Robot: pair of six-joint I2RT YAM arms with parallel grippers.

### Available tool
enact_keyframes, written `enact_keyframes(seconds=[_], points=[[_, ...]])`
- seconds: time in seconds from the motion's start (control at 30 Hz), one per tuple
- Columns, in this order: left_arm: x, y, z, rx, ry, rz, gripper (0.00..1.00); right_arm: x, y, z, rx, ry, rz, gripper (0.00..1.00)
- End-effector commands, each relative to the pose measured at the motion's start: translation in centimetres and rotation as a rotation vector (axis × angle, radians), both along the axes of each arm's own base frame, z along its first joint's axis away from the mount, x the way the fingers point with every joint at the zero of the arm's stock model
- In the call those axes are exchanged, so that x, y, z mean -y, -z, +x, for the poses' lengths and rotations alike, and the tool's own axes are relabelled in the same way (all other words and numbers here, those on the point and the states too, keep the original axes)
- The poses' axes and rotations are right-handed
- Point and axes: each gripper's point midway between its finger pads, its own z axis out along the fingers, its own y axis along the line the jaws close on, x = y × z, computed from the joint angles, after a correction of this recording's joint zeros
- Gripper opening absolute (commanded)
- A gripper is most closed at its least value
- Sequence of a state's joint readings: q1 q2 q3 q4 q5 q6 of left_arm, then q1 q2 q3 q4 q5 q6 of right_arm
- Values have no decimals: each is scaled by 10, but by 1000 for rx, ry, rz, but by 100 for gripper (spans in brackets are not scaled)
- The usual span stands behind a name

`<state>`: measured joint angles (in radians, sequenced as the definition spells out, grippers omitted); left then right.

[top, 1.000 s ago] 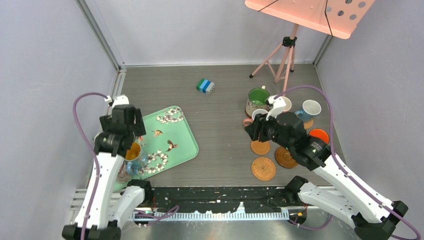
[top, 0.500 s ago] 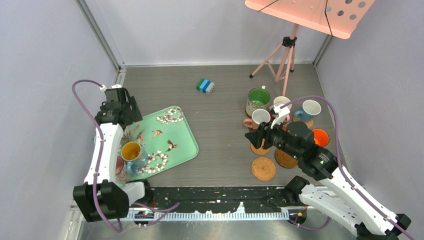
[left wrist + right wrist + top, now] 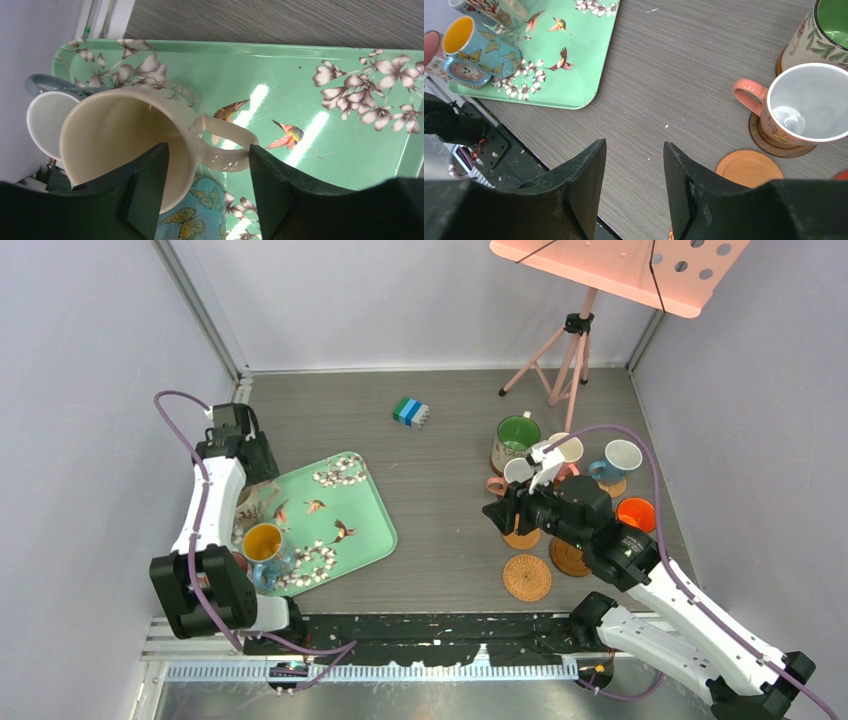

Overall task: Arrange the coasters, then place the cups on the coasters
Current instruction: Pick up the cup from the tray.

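My left gripper is at the back left corner of the mint tray, open over the cream cup. One finger is inside the cup and the other is beside its handle. A butterfly cup with a yellow inside stands just in front of it. My right gripper hangs open and empty over bare table, next to an orange coaster. The pink cup sits on a dark brown coaster. A wicker coaster and a brown coaster lie bare.
The green-inside cup, a white cup, a white-and-blue cup and an orange-inside cup cluster at the right. A light blue cup touches the cream one. A toy block and pink stand legs are at the back.
My left arm swung from the yellow-inside cup to the tray's back corner, with its jaws open round the cream cup. The right gripper drifted slightly left and stayed open.
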<state>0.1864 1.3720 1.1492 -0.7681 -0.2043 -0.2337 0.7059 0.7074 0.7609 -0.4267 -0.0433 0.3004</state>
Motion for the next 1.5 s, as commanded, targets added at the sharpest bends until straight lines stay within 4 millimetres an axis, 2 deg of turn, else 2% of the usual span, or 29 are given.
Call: enact_keyframes(seconds=[0.0,0.3,0.47,0.7,0.83,1.0,1.17,1.33,1.47], points=[[3,-7,15,18,35,-30,52,-7,-25,7,64,-26,8,53],[16,-5,22,4,88,-98,14,-9,-36,13,99,-11,18,53],[27,-9,22,7,109,-139,0,-8,-36,17,121,-6,12,53],[61,-28,15,43,204,-138,0,-6,-34,18,136,-12,-23,53],[83,-26,9,56,258,-162,0,-1,-33,15,137,-4,-30,53],[126,-21,0,53,372,-230,0,0,-27,12,115,9,-6,53],[146,-20,-10,29,447,-218,0,12,-18,19,108,77,-41,53],[163,-21,-25,35,505,-217,0,21,-24,20,129,108,-73,53],[193,-17,-38,47,575,-269,0,30,-28,20,139,142,-80,53]])
